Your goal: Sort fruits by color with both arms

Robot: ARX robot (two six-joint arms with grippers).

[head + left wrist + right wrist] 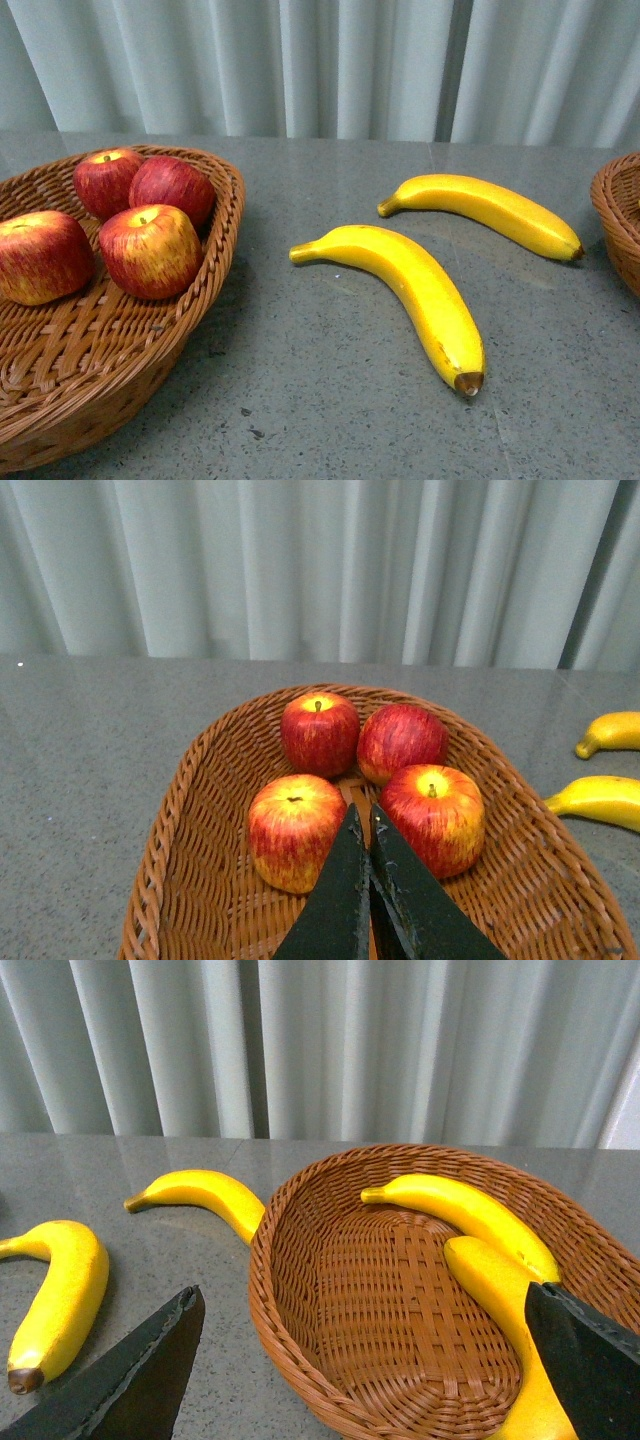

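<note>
The table (330,400) fills most of the front view. The left basket (100,340) takes up the lower left, and only a sliver of the right basket (615,215) shows at the right edge. The right wrist view shows the stored bananas (470,1210) already lying inside the right basket, along one side.

Two bananas are loose on the table. The near banana (415,290) curves across mid-frame, and the far banana (490,208) sits above it, its brown tip near the right basket. All four apples (150,250) are bunched in the left basket, so the red side looks finished to me.

The left gripper (365,815) hangs over the apples with its fingers pressed together, holding nothing. The right gripper (360,1295) is spread wide and empty over its basket.

My worries are with the bananas.
- They look slick and curved, so a pinch near one end could let the long body swing or slide out.
- The far banana lies just beside the wicker rim (from the wrist it looks partly tucked behind it), so a finger coming down there might catch the rim and shove the basket.
- A banana laid across the stored pair could ride up on the rim and roll back out.
- If the left gripper drops while shut, it would knock the apples.
</note>
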